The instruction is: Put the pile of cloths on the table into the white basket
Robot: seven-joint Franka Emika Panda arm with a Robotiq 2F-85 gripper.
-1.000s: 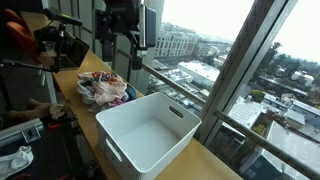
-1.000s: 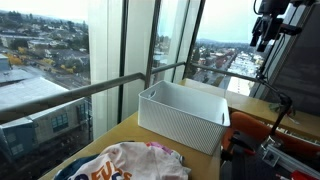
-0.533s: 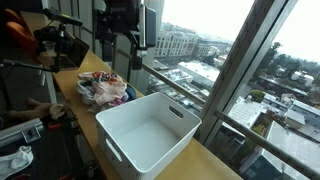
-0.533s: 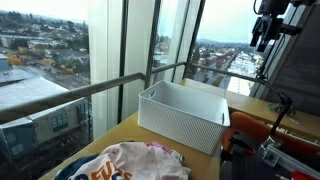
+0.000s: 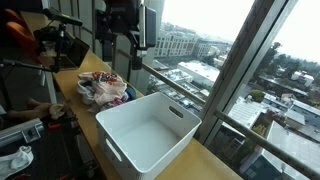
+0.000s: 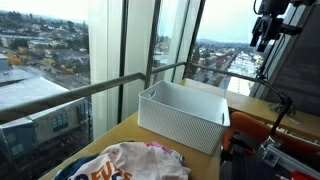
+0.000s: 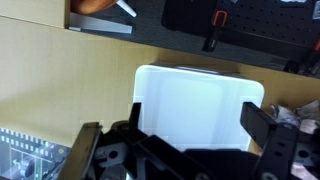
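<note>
Hand (image 5: 123, 57) hangs high above the desk (image 5: 214, 160), close to the tall window (image 5: 215, 45), and is well clear of everything lying below it. Its jaws stand wide apart and have hold of nothing. In the wrist view the hand (image 7: 195, 112) comes in from the bottom edge, and its two dark fingers (image 7: 256, 128) frame the white basket (image 7: 200, 72) between them. In an exterior view the hand (image 6: 262, 42) shows small in the upper corner, far up from the desk (image 6: 112, 136).

The white basket (image 5: 128, 150) sits upright on the light-brown desk, with its long side running across the desk and at right angles to the glass. Its inner floor shows bare white, and a slot handle is cut near the rim of one end wall.

The pile of cloths (image 5: 105, 88) lies on the desk past the far side of the basket, a loose heap of white, pink-red and blue fabric. From the opposite side the pile of cloths (image 6: 126, 162) fills the near foreground, and a strip of bare desk shows between it and the white basket (image 6: 180, 126). The pile touches neither the hand nor the basket's inside.

Beyond the glass a metal railing (image 6: 90, 92) runs past, and city buildings (image 5: 182, 44) spread below. A black perforated board (image 7: 250, 25) shows past the desk (image 7: 60, 90) in the wrist view.
</note>
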